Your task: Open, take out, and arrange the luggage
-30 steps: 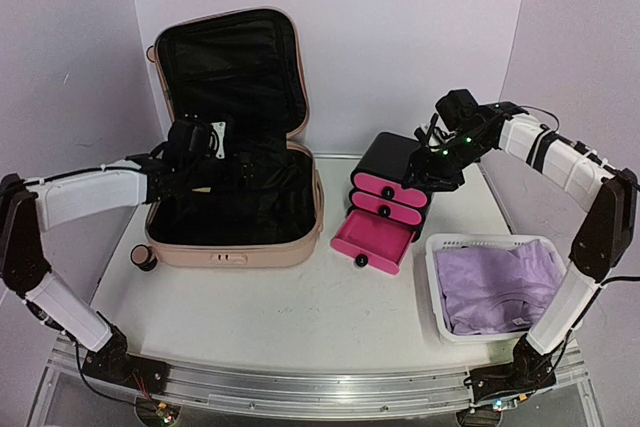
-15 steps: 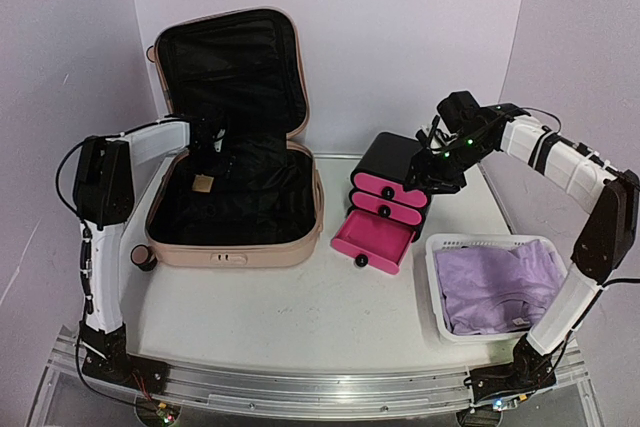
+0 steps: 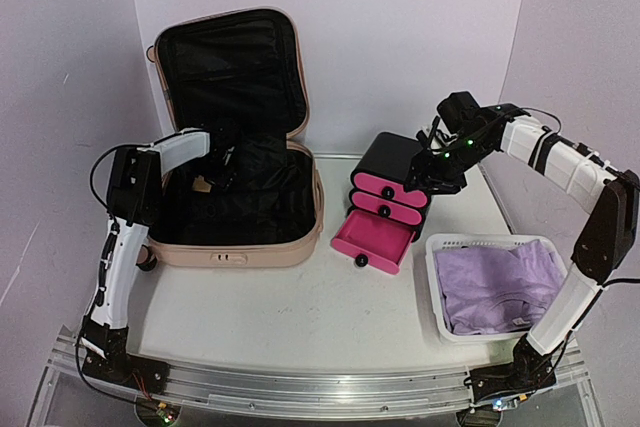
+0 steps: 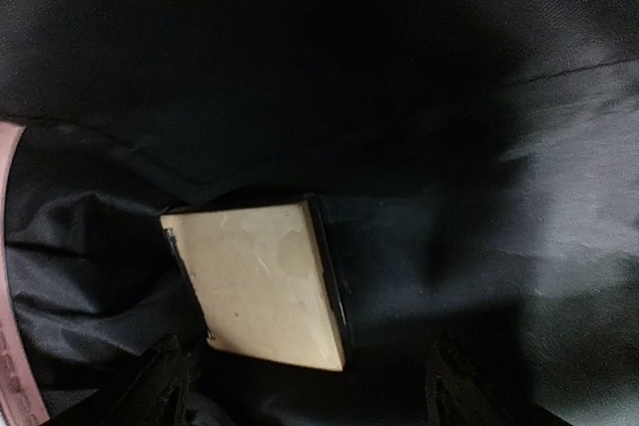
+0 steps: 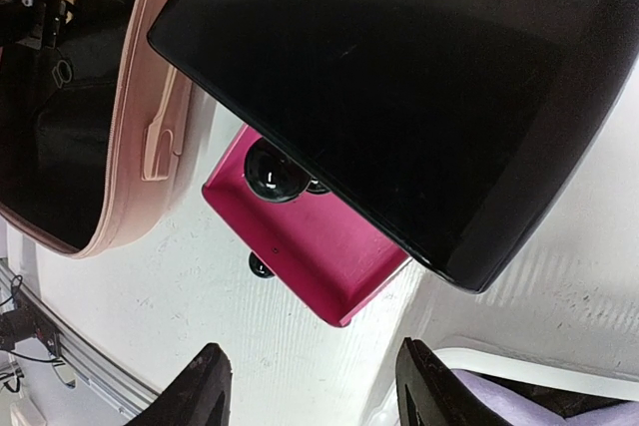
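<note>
At the back left of the table you have the luggage (image 3: 235, 250) already open: its lid stands upright and the lower half lies flat, showing the black lining. So the opening step looks finished to me, but the taking out is not complete. One flat, tan, square-shaped item (image 4: 265, 281) lies on the lining near the left wall of the case, and I can see no other loose thing in it, though the dark fabric may hide something.

Your left gripper (image 4: 310, 391) is reaching down into the luggage just above this tan item. Its fingers stand apart, one on each side of the wrist view, and nothing is between them, so the item is not yet grasped.

Your right gripper (image 3: 440, 162) is at the top of the black-and-pink drawer box (image 3: 395, 159), which stands to the right of the luggage. Its fingers are also apart and hold nothing; I cannot tell if they touch the box.

About the containers: the lowest pink drawer (image 3: 372, 237) is pulled out and seems empty, while the two above are closed. The white basket (image 3: 440, 247) at the near right holds lavender cloth (image 3: 495, 287).

I judge that what remains for you is to lift out the tan item and put it in its place.
</note>
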Controlling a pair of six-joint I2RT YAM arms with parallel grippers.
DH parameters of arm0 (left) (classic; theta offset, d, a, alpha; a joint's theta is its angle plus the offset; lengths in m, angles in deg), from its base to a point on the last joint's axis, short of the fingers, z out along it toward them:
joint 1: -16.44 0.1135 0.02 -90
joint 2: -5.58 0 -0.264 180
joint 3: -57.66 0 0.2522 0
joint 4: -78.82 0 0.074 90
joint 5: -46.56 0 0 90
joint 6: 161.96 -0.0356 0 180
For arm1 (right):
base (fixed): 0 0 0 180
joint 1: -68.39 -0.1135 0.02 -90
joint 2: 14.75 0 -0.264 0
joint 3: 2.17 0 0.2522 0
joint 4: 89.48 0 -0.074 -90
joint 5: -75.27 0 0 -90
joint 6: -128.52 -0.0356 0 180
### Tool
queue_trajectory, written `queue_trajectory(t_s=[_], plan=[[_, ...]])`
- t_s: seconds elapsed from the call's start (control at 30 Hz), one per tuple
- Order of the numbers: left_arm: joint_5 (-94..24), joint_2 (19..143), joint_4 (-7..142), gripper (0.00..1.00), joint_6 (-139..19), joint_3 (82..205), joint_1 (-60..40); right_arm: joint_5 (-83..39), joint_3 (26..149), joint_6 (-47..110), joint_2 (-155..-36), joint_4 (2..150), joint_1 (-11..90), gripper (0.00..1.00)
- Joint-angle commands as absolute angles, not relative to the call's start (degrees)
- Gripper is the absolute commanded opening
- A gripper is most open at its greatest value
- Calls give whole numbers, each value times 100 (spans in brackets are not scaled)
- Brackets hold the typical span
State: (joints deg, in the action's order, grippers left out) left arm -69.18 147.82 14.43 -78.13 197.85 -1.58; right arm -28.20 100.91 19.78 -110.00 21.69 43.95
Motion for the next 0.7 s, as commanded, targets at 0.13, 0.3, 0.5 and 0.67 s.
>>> queue_trajectory(t_s=[0.13, 0.3, 0.5, 0.67], plan=[[-7271, 15131, 1371, 81, -8057, 20416, -54, -2781, 10095, 1956, -10799, 2221, 4398, 57], [-7375, 15323, 1353, 78, -8013, 20519, 23, -2798, 10095, 1933, -10814, 2218, 4399, 57], [-7704, 15230, 1364, 67, -7880, 20387, 198, -2774, 10077, 1928, -10774, 2216, 4400, 57], [-7819, 15053, 1382, 60, -7789, 20362, 320, -2809, 10086, 1923, -10791, 2206, 4400, 57]])
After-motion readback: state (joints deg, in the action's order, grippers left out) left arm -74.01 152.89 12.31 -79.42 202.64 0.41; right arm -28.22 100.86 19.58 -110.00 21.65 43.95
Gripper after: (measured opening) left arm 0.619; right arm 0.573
